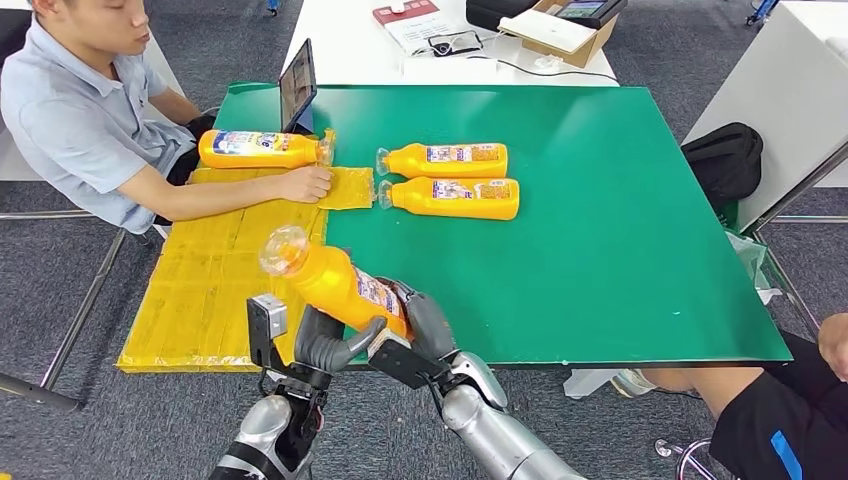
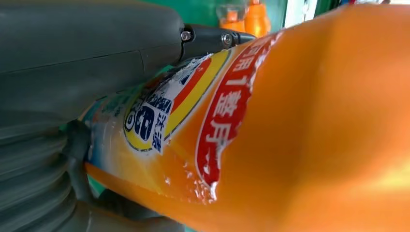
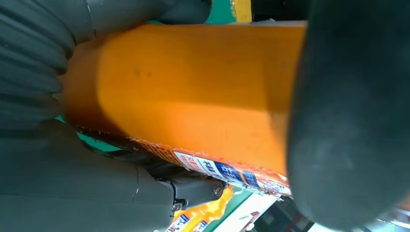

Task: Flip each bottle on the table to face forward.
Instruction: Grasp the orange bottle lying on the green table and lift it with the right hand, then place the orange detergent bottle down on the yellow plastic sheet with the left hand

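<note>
Your head view has both hands, left hand [image 1: 325, 345] and right hand [image 1: 420, 330], gripping one orange bottle [image 1: 335, 282] above the table [image 1: 620, 260] edge; the left wrist view shows its torn label [image 2: 217, 125] up close.

Room: grey carpet floor [image 1: 650, 50]. Green counter [image 1: 600, 250], yellow mat [image 1: 210, 280] along its left side. White desk [image 1: 340, 45] behind, bearing a cardboard box [image 1: 565, 35], glasses [image 1: 452, 43] and red book [image 1: 405, 12]. White cabinet [image 1: 800, 90] at right, black bag [image 1: 725, 160] beside it. Seated person [image 1: 80, 110] at left.
</note>
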Controlling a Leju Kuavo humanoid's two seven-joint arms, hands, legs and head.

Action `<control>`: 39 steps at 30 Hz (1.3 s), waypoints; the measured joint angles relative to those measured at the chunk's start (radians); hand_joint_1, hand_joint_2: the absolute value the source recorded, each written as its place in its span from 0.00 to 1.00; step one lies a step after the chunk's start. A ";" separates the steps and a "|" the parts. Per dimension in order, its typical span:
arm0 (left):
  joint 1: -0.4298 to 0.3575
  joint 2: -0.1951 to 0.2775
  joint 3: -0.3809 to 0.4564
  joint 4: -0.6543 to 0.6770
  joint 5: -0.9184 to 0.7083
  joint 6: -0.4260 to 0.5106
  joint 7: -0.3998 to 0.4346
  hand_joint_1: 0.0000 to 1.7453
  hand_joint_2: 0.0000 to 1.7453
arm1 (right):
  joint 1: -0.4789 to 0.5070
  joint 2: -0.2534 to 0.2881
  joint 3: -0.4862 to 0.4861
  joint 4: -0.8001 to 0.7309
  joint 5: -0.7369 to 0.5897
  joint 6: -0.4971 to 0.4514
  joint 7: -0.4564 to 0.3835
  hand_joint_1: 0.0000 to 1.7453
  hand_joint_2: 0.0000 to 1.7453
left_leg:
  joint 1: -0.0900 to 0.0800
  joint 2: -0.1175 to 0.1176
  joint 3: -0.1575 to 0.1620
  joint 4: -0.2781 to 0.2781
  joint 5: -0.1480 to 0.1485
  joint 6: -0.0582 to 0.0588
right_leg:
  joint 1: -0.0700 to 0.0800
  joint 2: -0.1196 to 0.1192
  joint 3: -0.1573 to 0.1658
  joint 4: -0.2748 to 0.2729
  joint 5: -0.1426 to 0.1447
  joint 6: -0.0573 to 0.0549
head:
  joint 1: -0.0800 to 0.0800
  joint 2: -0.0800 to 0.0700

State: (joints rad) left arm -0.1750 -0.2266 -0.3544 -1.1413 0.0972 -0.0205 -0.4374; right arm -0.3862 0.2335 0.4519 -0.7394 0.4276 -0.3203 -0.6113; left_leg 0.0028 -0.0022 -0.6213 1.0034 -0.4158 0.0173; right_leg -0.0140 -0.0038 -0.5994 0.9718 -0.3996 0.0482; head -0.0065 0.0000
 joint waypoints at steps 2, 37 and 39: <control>-0.007 0.000 0.000 0.015 0.004 0.007 0.001 1.00 1.00 | -0.001 0.000 0.007 0.001 0.003 -0.001 0.005 1.00 1.00 | 0.000 0.000 0.000 0.000 0.000 0.000 | 0.000 0.000 0.000 0.000 0.000 0.000 | 0.000 0.000; -0.046 0.075 0.211 0.002 0.046 0.142 -0.065 1.00 1.00 | 0.155 -0.025 0.122 -0.251 -0.118 -0.244 -0.088 0.00 0.00 | 0.001 0.001 0.000 0.000 0.000 0.000 | 0.000 0.000 -0.001 0.000 0.000 0.000 | 0.000 0.000; -0.062 0.089 0.235 0.008 0.011 0.176 -0.072 1.00 1.00 | 0.171 -0.035 0.128 -0.303 -0.157 -0.251 -0.088 0.00 0.00 | 0.001 0.001 0.000 0.000 0.000 0.000 | 0.000 0.000 -0.001 0.000 0.000 -0.001 | 0.000 0.000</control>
State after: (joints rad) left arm -0.2372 -0.1375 -0.1190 -1.1338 0.1086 0.1553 -0.5091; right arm -0.2150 0.1985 0.5798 -1.0420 0.2702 -0.5717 -0.6989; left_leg 0.0033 -0.0015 -0.6215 1.0031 -0.4157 0.0171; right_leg -0.0138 -0.0035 -0.6007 0.9721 -0.4000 0.0477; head -0.0062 0.0000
